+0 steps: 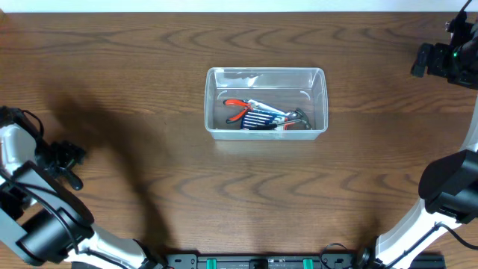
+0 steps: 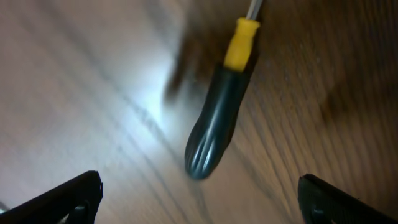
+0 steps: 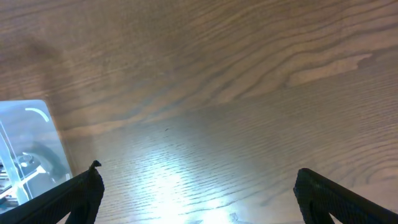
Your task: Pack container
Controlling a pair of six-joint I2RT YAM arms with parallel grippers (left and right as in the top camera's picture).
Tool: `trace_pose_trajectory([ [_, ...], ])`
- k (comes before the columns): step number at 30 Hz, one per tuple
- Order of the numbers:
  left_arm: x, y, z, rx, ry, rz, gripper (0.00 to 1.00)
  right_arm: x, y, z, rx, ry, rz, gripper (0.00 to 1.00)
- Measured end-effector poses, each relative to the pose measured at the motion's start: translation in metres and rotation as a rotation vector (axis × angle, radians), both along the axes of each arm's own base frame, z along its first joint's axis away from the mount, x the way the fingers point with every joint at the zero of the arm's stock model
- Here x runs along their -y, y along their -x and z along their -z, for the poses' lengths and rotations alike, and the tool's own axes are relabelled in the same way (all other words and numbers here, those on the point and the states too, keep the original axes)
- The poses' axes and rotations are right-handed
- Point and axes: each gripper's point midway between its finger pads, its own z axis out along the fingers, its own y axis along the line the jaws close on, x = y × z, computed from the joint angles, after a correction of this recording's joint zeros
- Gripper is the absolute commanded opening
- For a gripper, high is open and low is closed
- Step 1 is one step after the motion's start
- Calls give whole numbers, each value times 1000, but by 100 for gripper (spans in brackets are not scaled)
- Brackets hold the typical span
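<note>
The wooden bench fills my overhead view, with an arm reaching in from each near corner. The container sits about mid-bench, a little toward the far side. It is a clear, shallow plastic bin with rounded corners, its long side running left to right.

Several tools lie bunched along its near wall:
- red-handled pliers
- just right of them, a blue drill-bit case
- at the right end, a dark metal tool that I can't make out

The far half of the bin floor is bare.

The left claw is down at the near left of the bench. The container lies well apart from it, off to the right and farther away. On the left wrist camera, the left claw has both fingers spread wide, with nothing between them but bench. A screwdriver lies flat just ahead, in line with the gap and touching neither finger. It has a dark fluted handle and a yellow collar, and its metal shaft runs out of the top of the picture.

The right claw is at the far right corner, also well apart from the container, which lies to its left and slightly nearer. On the right wrist camera, the right claw is spread wide over bare wood, holding nothing. One corner of the container shows at the left edge of that view, outside the left finger.
</note>
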Motion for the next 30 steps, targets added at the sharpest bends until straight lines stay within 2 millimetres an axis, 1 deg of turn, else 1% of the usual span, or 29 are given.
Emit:
trace_pose_trajectory([
  [4, -3, -10, 7, 29, 12, 88, 98, 0, 0, 0, 0, 0, 0, 99],
  [11, -7, -33, 7, 129, 5, 195, 98, 0, 1, 0, -4, -1, 0, 99],
  [18, -6, -40, 9, 165, 13, 227, 99, -1, 2, 1, -7, -2, 0, 99],
  [21, -2, -37, 18, 167, 22, 221, 98, 0, 2, 1, -7, -2, 0, 99],
  [27, 10, -13, 42, 132, 64, 179, 99, 1, 2, 1, -10, 5, 3, 99],
  [30, 7, -10, 44, 136, 56, 162, 98, 1, 2, 1, -11, 8, 4, 99],
])
